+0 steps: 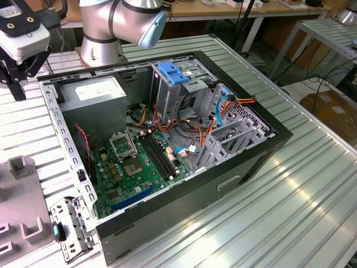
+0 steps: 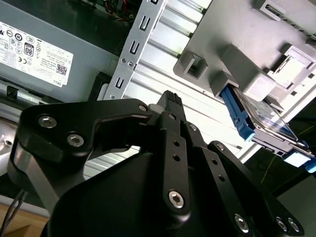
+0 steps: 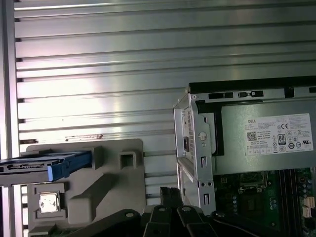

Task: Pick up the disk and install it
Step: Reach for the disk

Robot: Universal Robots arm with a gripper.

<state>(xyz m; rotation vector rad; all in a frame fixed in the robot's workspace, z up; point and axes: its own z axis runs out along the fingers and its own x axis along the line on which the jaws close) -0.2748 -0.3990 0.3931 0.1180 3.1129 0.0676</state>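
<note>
Tool (image 2: 168, 101) has its fingers pressed together with nothing between them. It hangs above the ribbed table (image 1: 290, 212), off the corner of the open computer case (image 1: 223, 184) near the power supply (image 1: 92, 92). It touches nothing.

The disk (image 2: 259, 118) is not picked up yet. It stands on edge in a slot of the grey holder (image 2: 232, 59), which sits on the table just beside the case. Its blue frame end sticks out of the slot. My guess is it's parked upright so both flat faces stay free for a pinch and the holder keeps it from tipping. In the first wrist view the disk (image 3: 47, 165) shows as a thin edge with a blue tip, well to the side of the tool (image 3: 169, 193).

The case lies on its side with the panel off, so the drive cage with the blue latch (image 1: 173, 72) is open from above, likely for easy access during install. Judged stage: approach, no contact with the disk.
</note>
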